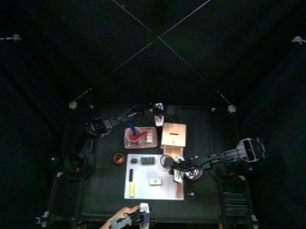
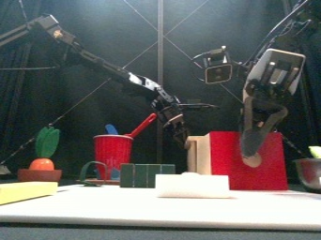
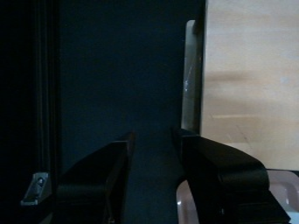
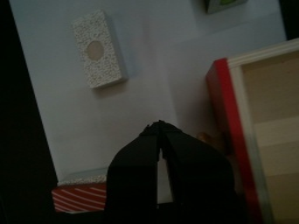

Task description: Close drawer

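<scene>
The tabletop (image 1: 110,192) was crowded. In the front view a red plastic cup (image 2: 113,155) holding red and blue utensils stood left of centre, with a dark green block (image 2: 146,174) and a pale flat slab (image 2: 192,186) nearer the front edge, a yellow block (image 2: 28,192) at the near left, and a small potted toy carrot (image 2: 44,157) behind it. A speckled white rectangular block (image 4: 96,50) lay on a flat white sheet (image 4: 152,79).

The drawer (image 1: 174,136), a box of light tan wood with a flat top, sat right of centre toward the far side. From the front its face looked red (image 2: 249,159).

The left hand (image 3: 156,153), jaws a narrow gap apart and empty, hovered just beside the drawer's pale wooden side (image 3: 251,79). The right hand (image 4: 158,144), jaws nearly together and holding nothing, hung above the white sheet near the drawer's red-edged corner (image 4: 222,96).
</scene>
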Controlling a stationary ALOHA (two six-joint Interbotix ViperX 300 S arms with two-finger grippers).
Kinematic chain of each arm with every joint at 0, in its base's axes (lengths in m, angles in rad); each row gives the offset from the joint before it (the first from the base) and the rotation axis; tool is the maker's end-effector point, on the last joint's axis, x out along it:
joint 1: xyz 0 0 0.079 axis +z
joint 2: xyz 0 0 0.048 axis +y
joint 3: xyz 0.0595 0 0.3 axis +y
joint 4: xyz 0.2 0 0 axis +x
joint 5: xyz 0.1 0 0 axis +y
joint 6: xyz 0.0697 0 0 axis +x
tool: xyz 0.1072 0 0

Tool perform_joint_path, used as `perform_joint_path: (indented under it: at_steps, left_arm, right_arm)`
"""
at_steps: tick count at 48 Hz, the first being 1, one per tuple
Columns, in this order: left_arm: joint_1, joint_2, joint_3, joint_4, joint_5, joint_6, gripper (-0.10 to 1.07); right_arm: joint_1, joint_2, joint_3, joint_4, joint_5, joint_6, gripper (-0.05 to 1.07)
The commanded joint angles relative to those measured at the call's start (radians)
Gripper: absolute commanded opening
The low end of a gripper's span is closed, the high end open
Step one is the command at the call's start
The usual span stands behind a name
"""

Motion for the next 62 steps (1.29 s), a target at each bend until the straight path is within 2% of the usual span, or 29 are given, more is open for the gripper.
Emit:
perform_joint_path:
  at_steps: [1, 33, 62]
  left_arm:
    - [-0.002, -0.049, -0.014, -0.003, -0.003, 0.000, 0.79]
    - [-0.003, -0.049, -0.012, -0.002, 0.002, -0.002, 0.79]
    - [-0.003, -0.057, 0.000, -0.002, 0.002, -0.003, 0.79]
  right_arm:
    - [-0.006, -0.011, -0.020, -0.011, -0.003, -0.002, 0.27]
    - [-0.098, 0.015, -0.032, -0.202, 0.051, -0.002, 0.27]
    - [-0.278, 0.021, -0.044, -0.436, 0.057, -0.003, 0.27]
